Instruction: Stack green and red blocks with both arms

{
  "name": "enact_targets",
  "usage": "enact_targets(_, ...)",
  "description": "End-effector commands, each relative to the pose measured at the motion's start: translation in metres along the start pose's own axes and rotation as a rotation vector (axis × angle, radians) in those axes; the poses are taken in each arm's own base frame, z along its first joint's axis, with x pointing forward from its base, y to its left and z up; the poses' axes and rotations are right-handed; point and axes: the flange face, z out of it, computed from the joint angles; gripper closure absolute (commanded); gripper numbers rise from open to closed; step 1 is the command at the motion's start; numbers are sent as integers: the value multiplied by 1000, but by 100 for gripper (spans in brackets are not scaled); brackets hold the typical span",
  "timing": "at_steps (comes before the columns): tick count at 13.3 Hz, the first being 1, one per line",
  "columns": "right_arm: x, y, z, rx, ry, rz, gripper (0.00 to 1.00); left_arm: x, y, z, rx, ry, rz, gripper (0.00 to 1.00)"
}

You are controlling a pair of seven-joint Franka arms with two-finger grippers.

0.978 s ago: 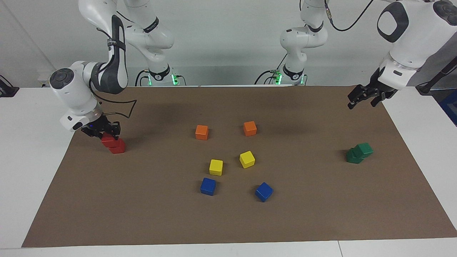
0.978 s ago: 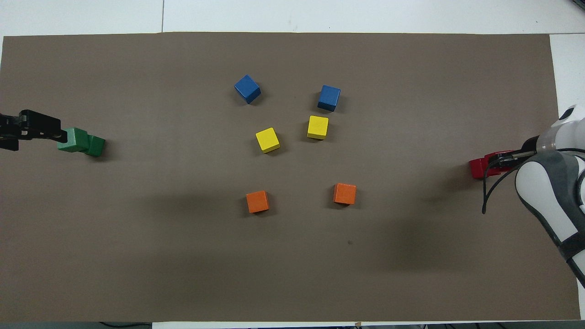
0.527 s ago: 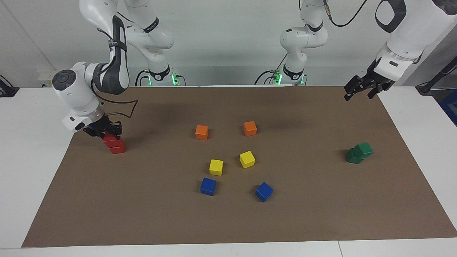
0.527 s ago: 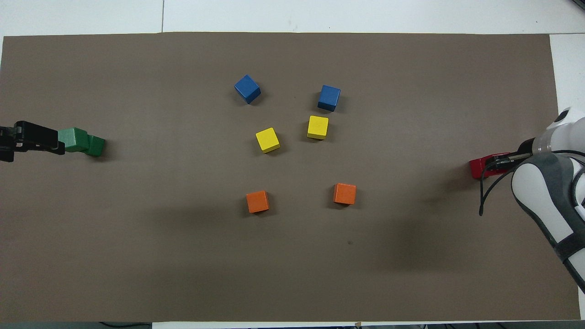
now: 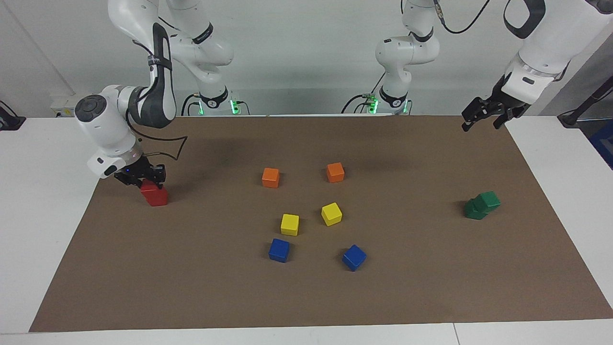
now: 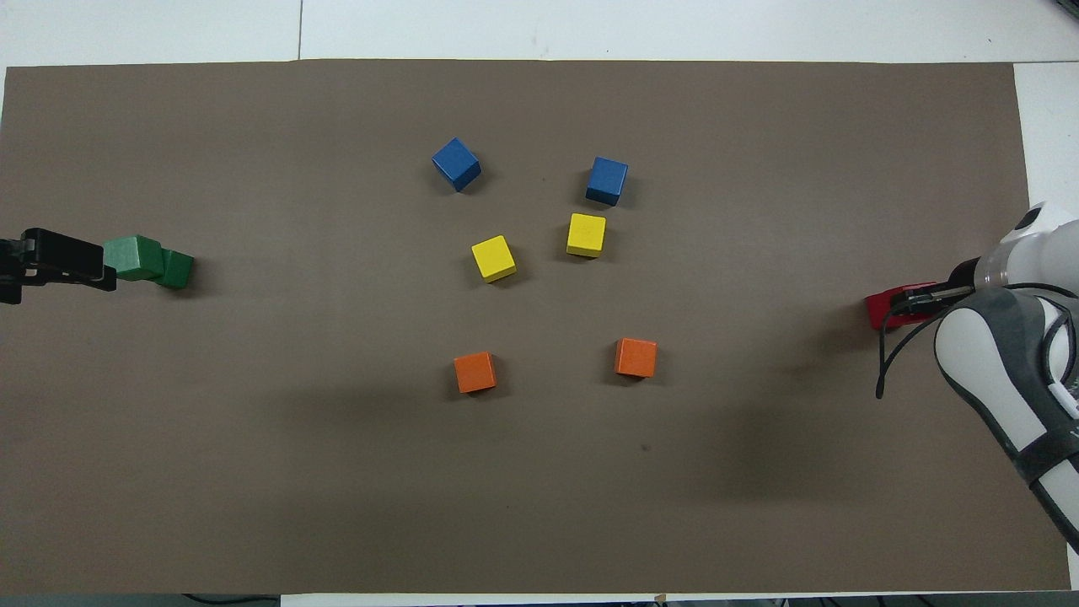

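Observation:
Two red blocks stand at the right arm's end of the mat. My right gripper is low over them, shut on the upper red block, which sits on the lower one. In the overhead view only a red edge shows beside the right gripper. Two green blocks stand at the left arm's end; the upper one rests askew, half off the lower one. My left gripper is open, empty and raised, nearer the robots than the green blocks. It also shows in the overhead view.
Two orange cubes, two yellow cubes and two blue cubes lie loose in the middle of the brown mat. White table borders the mat at both ends.
My right gripper has shifted the held red block only slightly, on top of the other red block. My left gripper has risen and drawn back from the green blocks, which stayed put.

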Motion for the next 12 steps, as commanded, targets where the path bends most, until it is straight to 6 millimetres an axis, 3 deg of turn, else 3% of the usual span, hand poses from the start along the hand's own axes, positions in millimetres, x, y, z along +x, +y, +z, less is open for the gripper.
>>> enact_targets(1,-5,2,-1,-12,15,-15,100,-10,2,-4,6,-4,-8,0)
enact_targets(9,-6,6,0,-12,18,-3,99,-10,4,-6,30,3,6,0)
enact_targets(11,-6,6,0,-12,18,-3,66,-10,6,-6,29,3,10,0)
enact_targets(12,-6,6,0,-12,18,-2,41,-10,7,-7,29,6,12,0)
